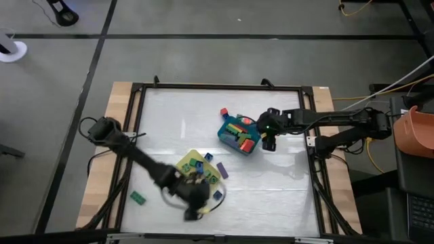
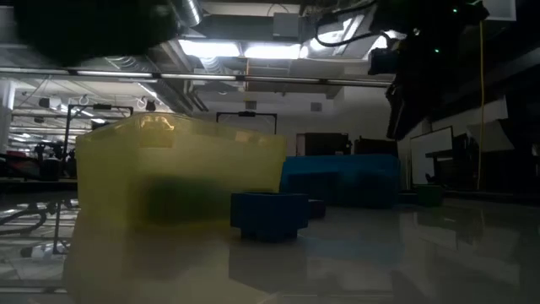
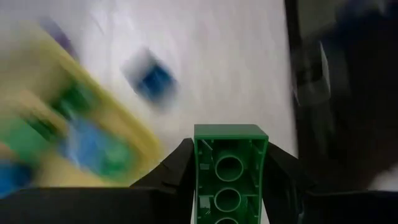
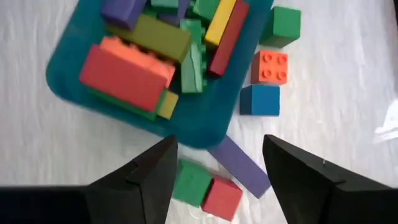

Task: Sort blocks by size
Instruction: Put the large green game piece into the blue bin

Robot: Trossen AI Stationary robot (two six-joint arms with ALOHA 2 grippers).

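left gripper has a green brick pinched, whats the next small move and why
Probably carry it over the teal tray and let go there. The left wrist view shows the left gripper shut on a green block, studs hollow toward the camera, with the yellow tray and its blocks just beside. In the high view the gripper hangs at the tray's near edge. The right gripper waits open by the teal tray.
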